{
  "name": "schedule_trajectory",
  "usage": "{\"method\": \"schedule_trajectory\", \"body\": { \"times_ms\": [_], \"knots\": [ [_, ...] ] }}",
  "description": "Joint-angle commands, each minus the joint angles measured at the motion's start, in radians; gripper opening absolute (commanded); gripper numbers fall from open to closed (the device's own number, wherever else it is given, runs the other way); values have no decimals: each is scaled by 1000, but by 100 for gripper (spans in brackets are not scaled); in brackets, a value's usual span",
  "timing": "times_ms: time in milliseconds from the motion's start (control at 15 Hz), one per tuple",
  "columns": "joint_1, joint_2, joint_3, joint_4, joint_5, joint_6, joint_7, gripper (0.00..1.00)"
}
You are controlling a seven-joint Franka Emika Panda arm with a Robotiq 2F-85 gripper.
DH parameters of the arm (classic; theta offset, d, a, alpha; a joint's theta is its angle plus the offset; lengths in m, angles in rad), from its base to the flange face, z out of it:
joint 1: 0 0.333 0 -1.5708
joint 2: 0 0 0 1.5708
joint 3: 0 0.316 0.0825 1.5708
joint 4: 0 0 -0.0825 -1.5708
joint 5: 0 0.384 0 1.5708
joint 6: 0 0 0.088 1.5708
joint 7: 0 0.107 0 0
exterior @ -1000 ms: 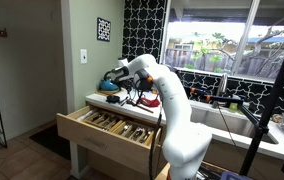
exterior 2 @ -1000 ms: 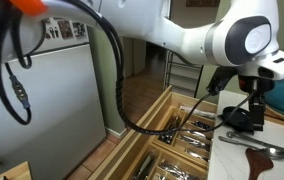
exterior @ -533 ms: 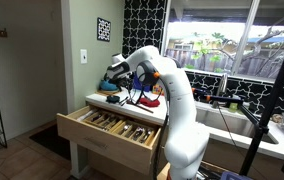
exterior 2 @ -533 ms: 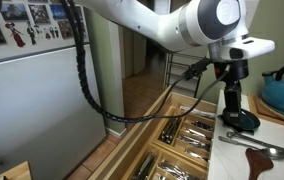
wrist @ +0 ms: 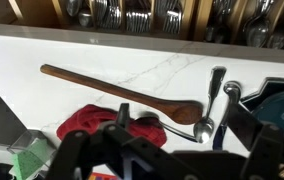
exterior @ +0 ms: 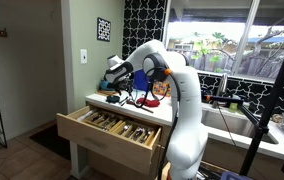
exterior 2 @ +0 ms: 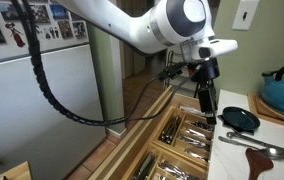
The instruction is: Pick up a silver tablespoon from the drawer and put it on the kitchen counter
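Daylight from a big window falls on the white worktop (exterior: 100, 99). In an exterior view the drawer (exterior: 107, 128) below it stands pulled out, and the white arm (exterior: 177, 90) bends over the slab. In an exterior view the pincer (exterior 2: 208, 112) hangs fingers-down at the worktop's edge, near a dark round dish (exterior 2: 240, 118). Cutlery (exterior 2: 187, 135) fills the drawer's compartments; I can pick out a metal spoon on the worktop. From the wrist, the pincer gapes wide and empty above a wooden spoon (wrist: 122, 88) and metal utensils (wrist: 214, 100).

Cutlery (exterior 2: 187, 135) lies in the drawer (exterior: 102, 146), below the counter (wrist: 42, 50).
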Motion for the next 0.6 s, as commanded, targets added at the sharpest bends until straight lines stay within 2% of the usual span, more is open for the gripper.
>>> {"method": "schedule_trajectory", "body": {
  "times_ms": [0, 67, 133, 533],
  "knots": [
    [7, -112, 28, -151, -75, 13, 90, 100],
    [1, -133, 37, -180, -77, 17, 112, 100],
    [-18, -58, 46, -77, -46, -5, 60, 100],
    [-22, -62, 54, -79, -47, -4, 66, 100]
  ]
}}
